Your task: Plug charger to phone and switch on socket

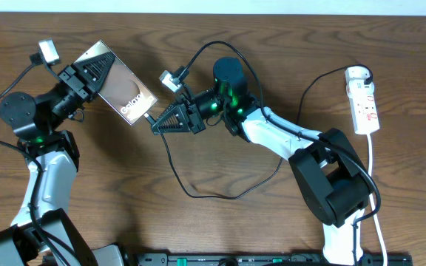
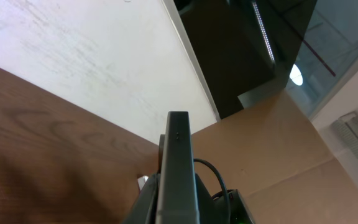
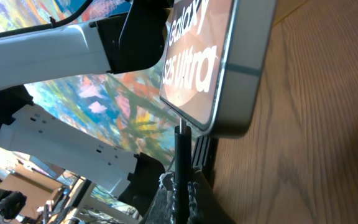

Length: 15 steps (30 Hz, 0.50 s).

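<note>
The phone (image 1: pixel 124 92) is lifted and tilted at the left, "Galaxy" lettering up, with my left gripper (image 1: pixel 93 72) shut on its upper end. The left wrist view shows the phone (image 2: pixel 178 162) edge-on between the jaws of that gripper (image 2: pixel 178 196). My right gripper (image 1: pixel 161 122) is shut on the charger (image 1: pixel 198 193) just behind its plug tip. In the right wrist view the charger (image 3: pixel 182 152) stands straight up from the right gripper (image 3: pixel 182 186), its tip meeting the lower edge of the phone (image 3: pixel 207 56). The socket (image 1: pixel 362 100) lies at the far right, a black plug in its top end.
The charger's slack loops over the table's middle and runs behind the right arm (image 1: pixel 272 137) up toward the socket. A white cord (image 1: pixel 373 177) trails from the socket toward the front edge. The right arm's base (image 1: pixel 331 185) stands front right, and a black rail (image 1: pixel 272 259) lines the front edge.
</note>
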Motion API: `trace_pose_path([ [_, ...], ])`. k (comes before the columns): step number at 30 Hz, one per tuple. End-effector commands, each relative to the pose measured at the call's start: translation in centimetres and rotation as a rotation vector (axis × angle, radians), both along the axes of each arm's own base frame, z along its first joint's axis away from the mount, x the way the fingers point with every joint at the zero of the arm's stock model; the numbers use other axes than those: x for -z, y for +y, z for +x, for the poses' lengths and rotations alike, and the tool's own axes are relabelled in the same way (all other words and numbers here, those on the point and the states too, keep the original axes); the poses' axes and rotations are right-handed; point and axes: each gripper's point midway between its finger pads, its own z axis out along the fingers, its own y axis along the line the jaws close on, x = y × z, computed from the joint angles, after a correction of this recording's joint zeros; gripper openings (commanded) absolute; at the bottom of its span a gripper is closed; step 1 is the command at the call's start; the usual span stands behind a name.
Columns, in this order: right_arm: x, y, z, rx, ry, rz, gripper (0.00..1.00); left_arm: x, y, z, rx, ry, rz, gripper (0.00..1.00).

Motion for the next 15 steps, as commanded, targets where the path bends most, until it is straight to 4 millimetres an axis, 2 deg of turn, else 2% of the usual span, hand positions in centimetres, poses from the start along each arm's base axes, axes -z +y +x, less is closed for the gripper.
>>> trace_pose_path([
  [1,-1.1,0.5,-0.3,0.001,-0.021,0.017,0.01,-0.6,-0.7,-0.3,0.033,-0.024,0.017,0.08],
  [15,-1.1,0.5,-0.3,0.002,-0.015,0.016,0.01,-0.5,-1.7,-0.4,0.059,-0.029,0.022,0.08],
])
